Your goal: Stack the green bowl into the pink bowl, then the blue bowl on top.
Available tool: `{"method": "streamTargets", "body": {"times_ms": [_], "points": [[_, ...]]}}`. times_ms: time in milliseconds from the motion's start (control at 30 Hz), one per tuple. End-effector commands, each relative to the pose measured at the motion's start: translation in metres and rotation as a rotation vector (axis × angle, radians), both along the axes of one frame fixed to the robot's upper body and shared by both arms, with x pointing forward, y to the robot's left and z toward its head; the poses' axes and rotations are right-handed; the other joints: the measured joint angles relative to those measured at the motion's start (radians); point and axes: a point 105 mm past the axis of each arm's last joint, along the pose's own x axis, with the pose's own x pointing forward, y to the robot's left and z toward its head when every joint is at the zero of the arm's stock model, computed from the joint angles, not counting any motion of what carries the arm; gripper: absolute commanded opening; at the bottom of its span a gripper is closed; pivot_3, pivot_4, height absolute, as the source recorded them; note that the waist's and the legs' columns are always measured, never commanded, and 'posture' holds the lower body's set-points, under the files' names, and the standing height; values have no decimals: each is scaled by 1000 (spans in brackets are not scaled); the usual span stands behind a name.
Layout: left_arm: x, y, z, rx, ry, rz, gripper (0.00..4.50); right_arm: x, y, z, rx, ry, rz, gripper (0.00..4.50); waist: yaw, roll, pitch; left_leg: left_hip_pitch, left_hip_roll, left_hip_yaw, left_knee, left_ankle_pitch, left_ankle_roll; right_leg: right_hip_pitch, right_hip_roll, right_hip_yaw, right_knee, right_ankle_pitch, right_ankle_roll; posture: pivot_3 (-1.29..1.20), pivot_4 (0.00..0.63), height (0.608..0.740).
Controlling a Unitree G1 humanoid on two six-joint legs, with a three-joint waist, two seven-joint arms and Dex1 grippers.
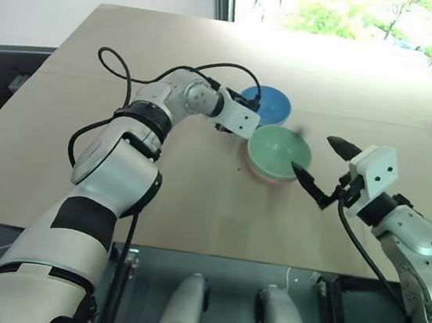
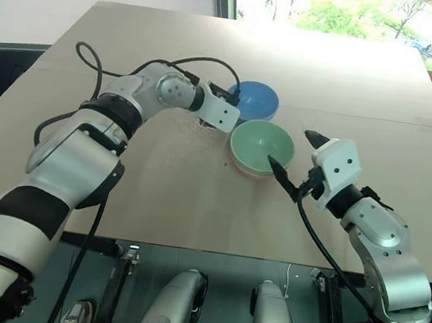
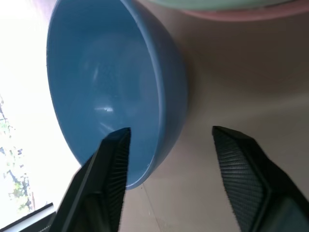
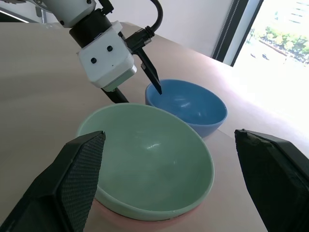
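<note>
Right gripper [image 1: 319, 172] spread wide beside green bowl [image 1: 278, 153] nested in pink bowl [image 4: 145, 222], left gripper [image 3: 169, 145] straddling blue bowl [image 4: 190, 106] rim, jaws apart, no legible writing

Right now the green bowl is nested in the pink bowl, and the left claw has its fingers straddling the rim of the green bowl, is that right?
Not quite. The green bowl does sit in the pink bowl, but the left claw straddles the rim of the blue bowl: one finger inside, one outside. The left wrist view shows it, and the right wrist view confirms it.
</note>
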Motion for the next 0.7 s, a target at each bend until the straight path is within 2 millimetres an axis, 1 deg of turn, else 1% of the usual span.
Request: {"method": "streamTargets", "body": {"times_ms": [33,67,133,233,333,400,533,600,700], "points": [[-3,-6,12,-54,5,-32,1332,-3,2,12,6,-57,15,4500,-1,0,0,0,0,0,0,0,0,0,0,0,0,0,0,0,150,740],[-4,-5,12,-60,9,-33,1053,-4,1,12,4,-56,17,4500,-1,0,0,0,0,0,0,0,0,0,0,0,0,0,0,0,150,740],[-6,-5,13,-89,35,-38,271,-4,-2,11,1,-53,18,4500,-4,0,0,0,0,0,0,0,0,0,0,0,0,0,0,0,150,740],[-13,-3,12,-122,100,-59,271,-6,-7,10,0,-53,19,4500,-6,0,0,0,0,0,0,0,0,0,0,0,0,0,0,0,150,740],[-16,2,12,-123,109,-70,271,-10,-11,8,0,-57,29,4500,-10,0,0,0,0,0,0,0,0,0,0,0,0,0,0,0,150,740],[-17,4,18,-138,97,-73,271,-17,-16,7,-2,-53,35,4500,-10,0,0,0,0,-1,0,0,0,0,0,0,0,0,0,0,150,740],[-19,3,40,-206,83,-93,271,-33,-30,4,-22,-33,31,4500,-9,0,0,-1,0,-2,1,0,0,0,0,-1,0,0,0,0,150,740],[-20,4,52,-224,73,-95,271,-41,-41,1,-43,-14,6,4500,-10,0,0,-1,0,-2,1,0,0,0,-1,-1,0,0,0,0,150,740],[-21,5,56,-217,56,-102,271,-45,-47,0,-49,-9,-23,4500,-12,0,0,-1,0,-2,2,0,0,1,-1,-2,1,0,0,0,150,740]]}}
